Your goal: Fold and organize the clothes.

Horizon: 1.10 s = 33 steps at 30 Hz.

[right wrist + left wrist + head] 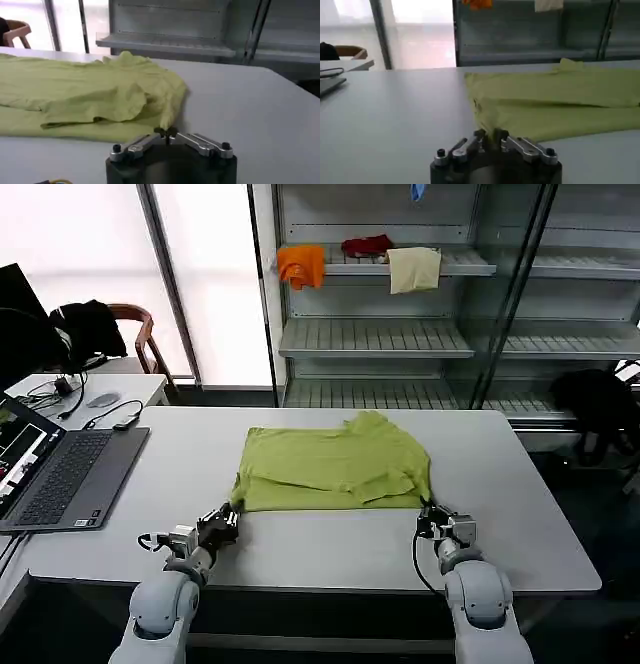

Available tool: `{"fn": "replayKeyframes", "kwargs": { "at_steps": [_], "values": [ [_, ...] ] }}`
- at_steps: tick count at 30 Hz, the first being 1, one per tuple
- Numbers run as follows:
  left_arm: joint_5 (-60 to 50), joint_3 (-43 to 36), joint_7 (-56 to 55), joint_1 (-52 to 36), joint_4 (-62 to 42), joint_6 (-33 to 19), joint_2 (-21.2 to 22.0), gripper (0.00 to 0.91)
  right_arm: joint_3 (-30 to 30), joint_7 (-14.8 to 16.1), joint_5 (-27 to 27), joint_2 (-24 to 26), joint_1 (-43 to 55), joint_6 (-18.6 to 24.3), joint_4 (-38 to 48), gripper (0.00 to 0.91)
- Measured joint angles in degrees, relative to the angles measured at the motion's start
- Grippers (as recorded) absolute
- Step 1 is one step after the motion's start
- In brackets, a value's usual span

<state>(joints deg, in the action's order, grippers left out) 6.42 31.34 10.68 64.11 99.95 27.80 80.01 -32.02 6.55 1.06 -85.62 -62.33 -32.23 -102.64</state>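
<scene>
The lime-green T-shirt point(335, 469) lies partly folded in the middle of the white table point(320, 554), its long near edge facing me. My left gripper point(230, 517) is at the shirt's near left corner. In the left wrist view point(489, 134) its fingertips stand a narrow gap apart with the corner of the shirt point(555, 100) pinched between them. My right gripper point(428, 512) is at the near right corner. In the right wrist view point(165, 132) it is shut, its tips meeting on a tuft of the shirt point(75, 95). Both grippers rest low on the table.
An open laptop point(65, 474) sits at the table's left edge with cables behind it. Orange point(302, 264), red point(367, 246) and cream point(413, 269) cloths lie on the metal shelf behind. A chair with black garments point(90, 324) stands at far left.
</scene>
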Motion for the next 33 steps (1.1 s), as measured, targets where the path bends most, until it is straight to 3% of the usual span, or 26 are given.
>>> {"fn": "replayKeyframes", "kwargs": {
  "at_steps": [15,33],
  "values": [
    [-2.63,1.43,0.80,3.98,4.62,-0.89,-2.22,0.000,0.13,-0.11,-3.48,1.36,-5.63,-0.81,-8.53,0.000],
    [1.83,6.61,0.16,17.21,18.40,-0.17,-5.10,0.000,3.20,-1.16,-1.92,1.11,-18.63,-0.96,-20.40,0.000]
  ]
}}
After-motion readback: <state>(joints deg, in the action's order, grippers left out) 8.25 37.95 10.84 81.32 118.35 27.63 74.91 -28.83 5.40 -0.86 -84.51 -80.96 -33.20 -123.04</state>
